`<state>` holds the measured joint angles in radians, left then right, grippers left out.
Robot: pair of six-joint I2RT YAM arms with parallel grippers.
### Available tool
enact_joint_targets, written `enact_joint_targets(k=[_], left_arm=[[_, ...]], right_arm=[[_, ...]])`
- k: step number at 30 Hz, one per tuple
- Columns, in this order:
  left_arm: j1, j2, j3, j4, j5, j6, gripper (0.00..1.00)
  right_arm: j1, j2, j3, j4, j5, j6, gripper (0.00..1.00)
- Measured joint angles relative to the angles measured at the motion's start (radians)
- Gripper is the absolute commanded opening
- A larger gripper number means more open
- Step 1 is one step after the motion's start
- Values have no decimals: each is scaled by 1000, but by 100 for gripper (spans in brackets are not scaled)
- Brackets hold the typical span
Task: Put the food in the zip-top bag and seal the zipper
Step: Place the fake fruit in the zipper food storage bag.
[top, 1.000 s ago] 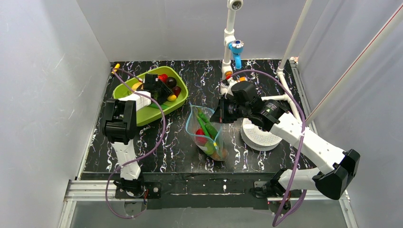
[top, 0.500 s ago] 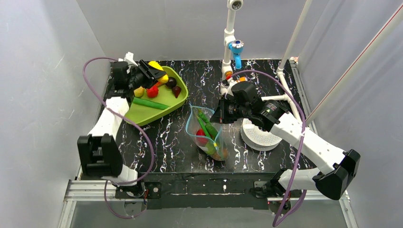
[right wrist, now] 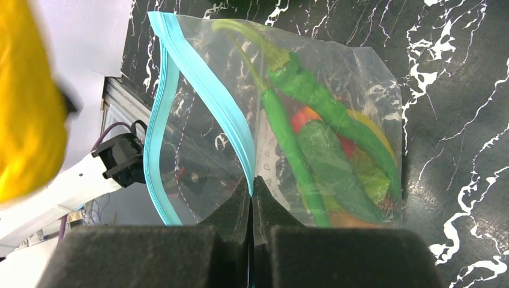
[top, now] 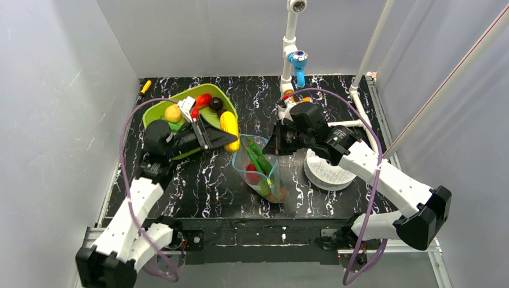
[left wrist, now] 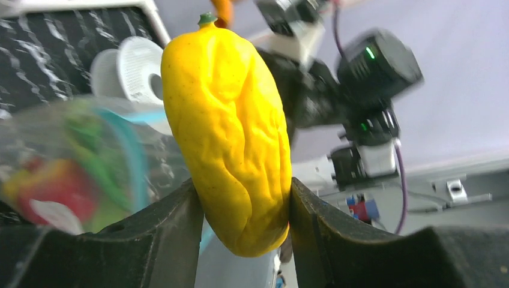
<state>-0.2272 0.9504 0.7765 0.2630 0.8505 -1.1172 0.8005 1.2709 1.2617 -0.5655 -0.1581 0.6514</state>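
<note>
Black marbled surface (top: 252, 99) boxed in by pale grey walls (top: 198, 36). The zip-top bag (top: 261, 171) sits center frame, right hand (right wrist: 252, 192) pinching its blue zipper (right wrist: 201, 90) edge. The left hand (left wrist: 245, 210) squeezes a yellow food piece (left wrist: 228, 132) just upper-left of it, by the green tray (top: 157, 111).

High rear overview; close wrist views; zip-top bag (right wrist: 336, 78) in all three.

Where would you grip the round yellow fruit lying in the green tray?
Grip the round yellow fruit across its middle, coming straight down from above. It looks ball-like, so any wrist angle probably works, and the tray wall rises close beside it, likely blocking a sideways approach.
</note>
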Motion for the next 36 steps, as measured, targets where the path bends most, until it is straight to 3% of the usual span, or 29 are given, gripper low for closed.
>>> enact_joint_targets(k=[7,12,16,22,28,36], left_arm=[[-175,-225,-26,-138,-139,-47,23],[-272,-153,-45,-185,-208,-95,21],[-330,-54,-45,-221,-274,-121,42],[-391,-75,-37,-282,-393,-126,66],[-398,-50,6,-354,-414,-87,69],[-399,-31,180,-581,-436,150,59]], right_arm=[[0,25,0,23,-10,6,1],[0,34,0,38,-16,16,1],[0,35,0,40,-21,23,1],[0,35,0,40,-21,25,1],[0,35,0,41,-20,26,1],[0,35,0,41,-21,25,1]])
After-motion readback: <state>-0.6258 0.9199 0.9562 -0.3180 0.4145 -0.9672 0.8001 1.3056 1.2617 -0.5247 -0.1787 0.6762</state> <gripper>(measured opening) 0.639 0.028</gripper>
